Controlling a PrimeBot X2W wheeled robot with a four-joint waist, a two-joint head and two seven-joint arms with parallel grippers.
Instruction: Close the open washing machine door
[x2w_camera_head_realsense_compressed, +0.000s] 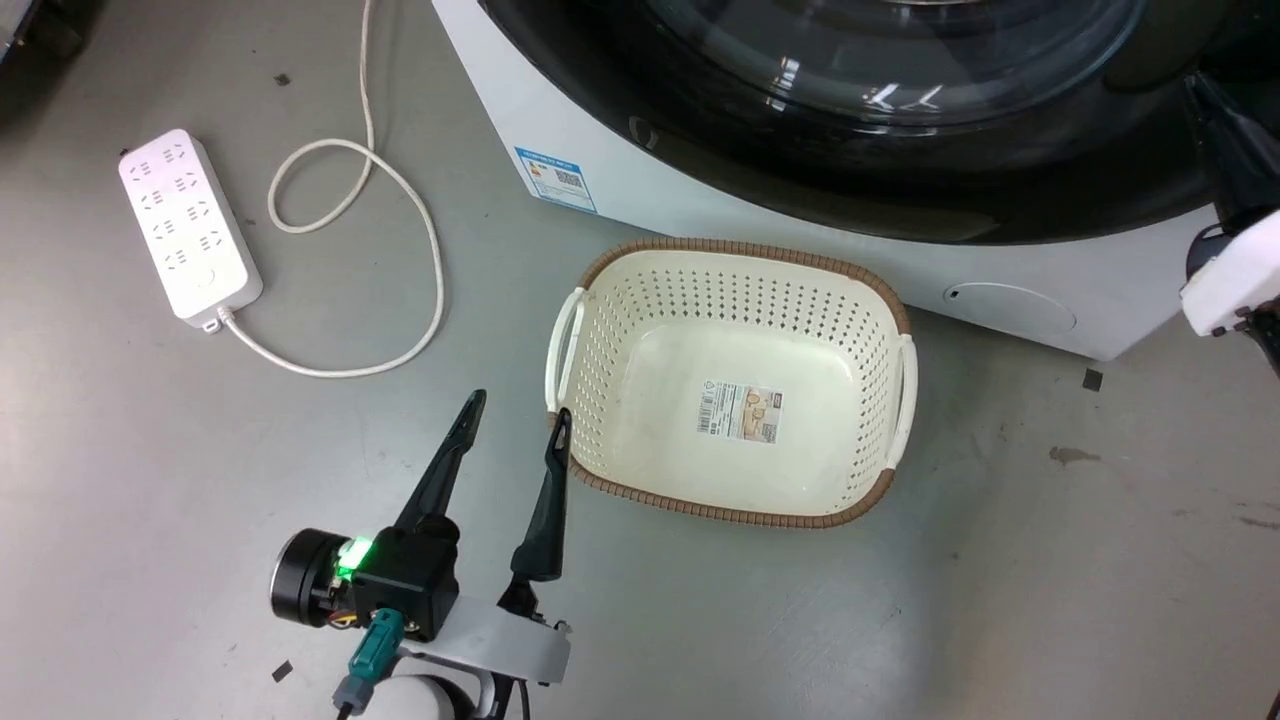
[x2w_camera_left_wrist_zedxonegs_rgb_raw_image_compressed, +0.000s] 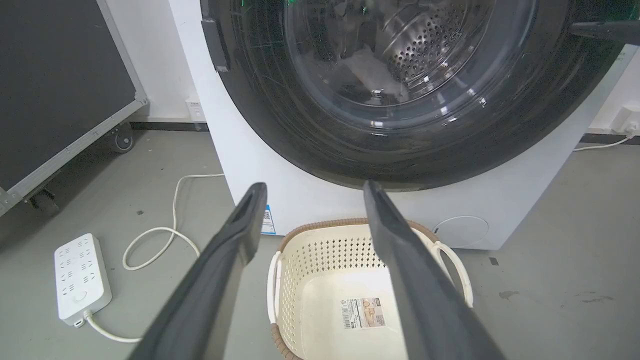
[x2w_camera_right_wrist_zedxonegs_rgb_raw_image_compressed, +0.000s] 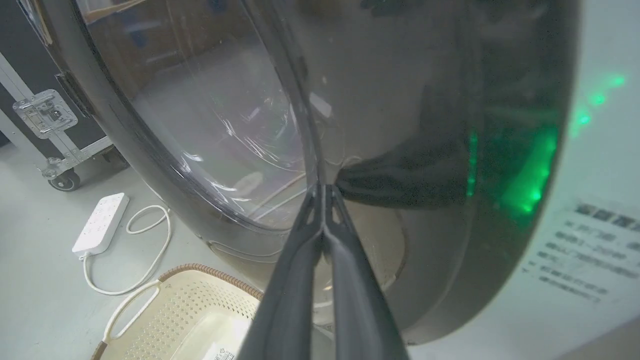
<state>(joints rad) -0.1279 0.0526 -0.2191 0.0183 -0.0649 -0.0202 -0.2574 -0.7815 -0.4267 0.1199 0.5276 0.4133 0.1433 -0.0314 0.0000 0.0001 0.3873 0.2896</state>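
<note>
A white power strip (x2w_camera_head_realsense_compressed: 188, 225) lies left on the grey floor (x2w_camera_head_realsense_compressed: 1000, 600). The left gripper (x2w_camera_head_realsense_compressed: 520, 405), fingers spread, hovers beside the cream basket (x2w_camera_head_realsense_compressed: 740, 248), which holds a label. Behind, the washing machine door (x2w_camera_head_realsense_compressed: 900, 170) lies against the washing machine (x2w_camera_head_realsense_compressed: 620, 205). The right gripper (x2w_camera_right_wrist_zedxonegs_rgb_raw_image_compressed: 325, 187), tips pressed together, touches it.

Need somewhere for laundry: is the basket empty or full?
Empty: the cream perforated basket holds nothing; its bare floor shows just a label.
</note>
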